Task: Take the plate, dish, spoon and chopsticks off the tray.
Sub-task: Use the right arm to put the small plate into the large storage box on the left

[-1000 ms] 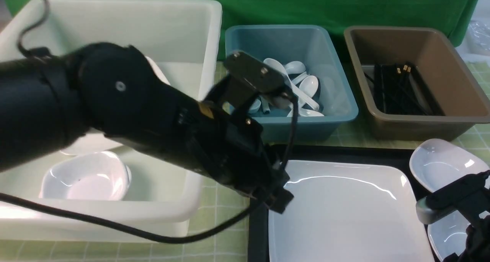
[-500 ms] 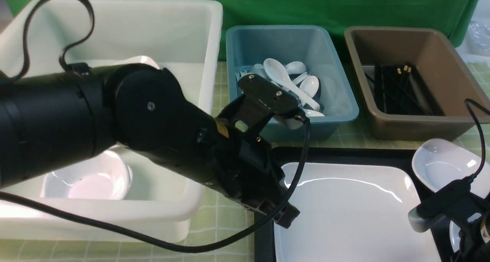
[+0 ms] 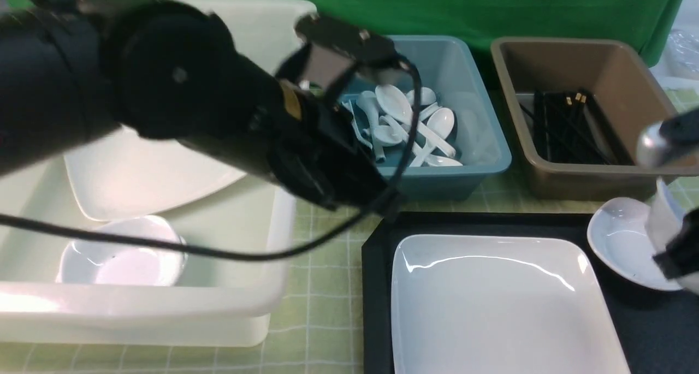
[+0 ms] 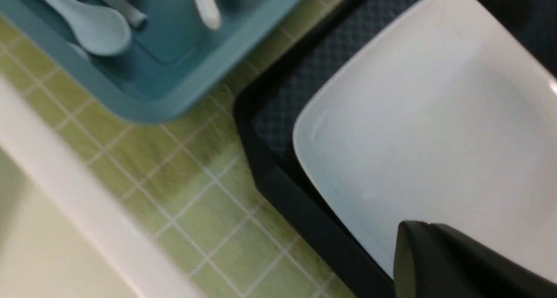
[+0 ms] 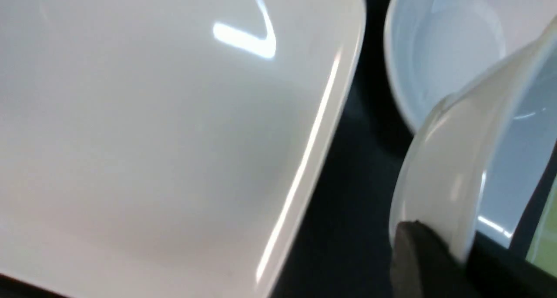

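Note:
The black tray (image 3: 377, 265) carries the large white plate (image 3: 491, 303) (image 5: 152, 115) (image 4: 435, 115). My right gripper (image 3: 677, 256) (image 5: 461, 254) is shut on the rim of a small white dish (image 3: 662, 221) (image 5: 457, 159), which hangs tilted on edge above the tray's right side. A second small dish (image 3: 622, 243) (image 5: 444, 50) rests on the tray beside it. My left gripper (image 3: 390, 205) (image 4: 413, 232) is shut and empty, hovering near the tray's far-left corner. No spoon or chopsticks show on the visible part of the tray.
A big white tub (image 3: 273, 243) at the left holds a plate (image 3: 142, 183) and a small dish (image 3: 120, 259). Behind the tray, a blue tub (image 3: 480, 144) (image 4: 174, 98) holds several white spoons and a brown tub (image 3: 600, 177) holds black chopsticks. My left arm spans the upper left.
My right gripper closed on the small dish and raised it up. My left arm rose and pulled back from the tray's left edge, staying shut.

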`<action>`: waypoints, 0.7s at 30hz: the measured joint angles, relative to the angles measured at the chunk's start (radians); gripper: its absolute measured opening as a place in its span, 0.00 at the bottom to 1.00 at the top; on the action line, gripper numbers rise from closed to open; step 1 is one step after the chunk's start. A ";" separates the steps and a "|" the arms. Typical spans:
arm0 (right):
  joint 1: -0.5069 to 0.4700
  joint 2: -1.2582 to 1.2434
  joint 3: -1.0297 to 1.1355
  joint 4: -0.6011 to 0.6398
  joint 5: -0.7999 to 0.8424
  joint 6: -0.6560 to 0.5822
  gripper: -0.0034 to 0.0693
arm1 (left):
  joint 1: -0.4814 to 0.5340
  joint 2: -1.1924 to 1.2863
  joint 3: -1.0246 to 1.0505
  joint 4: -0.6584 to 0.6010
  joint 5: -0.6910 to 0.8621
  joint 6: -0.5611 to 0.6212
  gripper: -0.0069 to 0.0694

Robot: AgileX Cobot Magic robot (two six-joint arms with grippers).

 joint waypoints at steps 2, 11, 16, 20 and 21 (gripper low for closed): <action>0.044 0.011 -0.113 0.074 -0.022 -0.055 0.14 | 0.082 -0.036 -0.039 -0.007 0.032 -0.019 0.09; 0.370 0.372 -0.611 0.213 -0.085 -0.157 0.14 | 0.549 -0.193 -0.057 -0.079 0.212 -0.071 0.09; 0.532 0.707 -0.963 0.223 -0.090 -0.174 0.14 | 0.726 -0.338 0.006 -0.095 0.234 -0.081 0.09; 0.607 0.896 -1.154 0.227 -0.069 -0.180 0.14 | 0.798 -0.437 0.089 -0.085 0.239 -0.092 0.09; 0.630 0.963 -1.200 0.227 -0.062 -0.182 0.14 | 0.821 -0.473 0.120 -0.081 0.241 -0.102 0.09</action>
